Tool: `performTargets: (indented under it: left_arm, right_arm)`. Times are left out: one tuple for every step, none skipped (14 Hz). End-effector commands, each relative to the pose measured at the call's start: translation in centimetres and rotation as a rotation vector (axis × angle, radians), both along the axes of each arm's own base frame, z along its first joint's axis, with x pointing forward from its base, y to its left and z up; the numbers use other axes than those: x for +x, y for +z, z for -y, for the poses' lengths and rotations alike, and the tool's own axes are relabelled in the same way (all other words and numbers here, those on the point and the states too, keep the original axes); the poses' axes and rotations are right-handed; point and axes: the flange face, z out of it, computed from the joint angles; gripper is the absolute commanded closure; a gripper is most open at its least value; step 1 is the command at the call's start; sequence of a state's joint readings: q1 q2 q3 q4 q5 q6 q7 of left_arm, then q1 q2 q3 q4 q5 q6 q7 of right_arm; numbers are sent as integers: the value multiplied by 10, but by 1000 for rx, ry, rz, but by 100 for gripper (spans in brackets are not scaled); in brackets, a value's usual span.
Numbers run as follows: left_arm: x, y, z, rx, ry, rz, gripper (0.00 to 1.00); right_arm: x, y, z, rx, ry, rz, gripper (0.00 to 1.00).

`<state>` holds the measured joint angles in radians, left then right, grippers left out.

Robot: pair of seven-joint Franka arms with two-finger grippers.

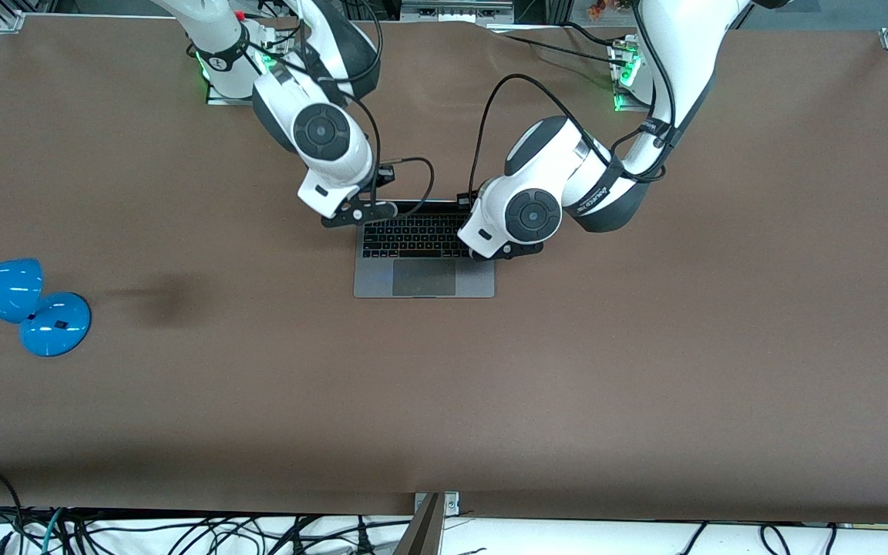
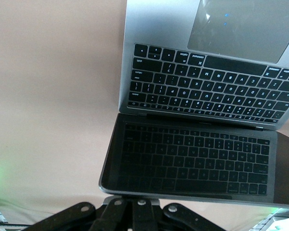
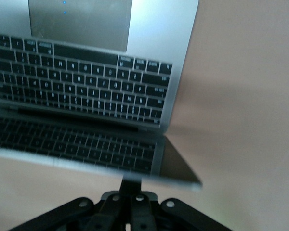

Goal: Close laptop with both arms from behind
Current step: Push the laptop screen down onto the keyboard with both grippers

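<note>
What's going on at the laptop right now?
Both arms are at the top edge of the open laptop lid. The left gripper and right gripper each sit at the lid's upper edge, one near each corner. The screen stands open, roughly upright, not shut. A lamp sits aside.

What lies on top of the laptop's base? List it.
On the laptop: black keyboard, bare trackpad. Nothing else shows. From the front camera, the left gripper and right gripper cover the screen corners.

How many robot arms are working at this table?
2. The right arm's gripper and the left arm's gripper both sit at the top edge of the open laptop lid.
</note>
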<state>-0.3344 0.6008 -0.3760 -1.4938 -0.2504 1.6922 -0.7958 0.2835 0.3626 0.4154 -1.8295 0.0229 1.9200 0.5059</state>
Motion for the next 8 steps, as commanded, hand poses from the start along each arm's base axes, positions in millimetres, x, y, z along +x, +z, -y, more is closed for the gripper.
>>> performTargets:
  left_arm:
    - [6,0,3,3,-24,24,100]
    - [7,0,2,3,-23,25,100]
    - [8,0,3,0,-20,30,100]
    - [9,-2,2,1,-17,32,100]
    - [12,-6,1,3,-12,30,100]
    - [16,-4,1,-2,-7,38,100]
    - [19,-8,1,-4,-2,34,100]
    - [23,-11,2,-6,2,34,100]
  right_arm:
    - [26,-6,-6,12,-9,8,100]
    - [33,-8,-5,13,-11,20,100]
    - [38,-10,-5,18,-13,33,100]
    - [41,-14,-6,28,-17,44,100]
    - [47,-20,-3,33,-26,59,100]
    - [51,-26,-2,38,-34,64,100]
    - [54,-30,-3,42,-37,62,100]
    - [56,-34,-1,38,-37,62,100]
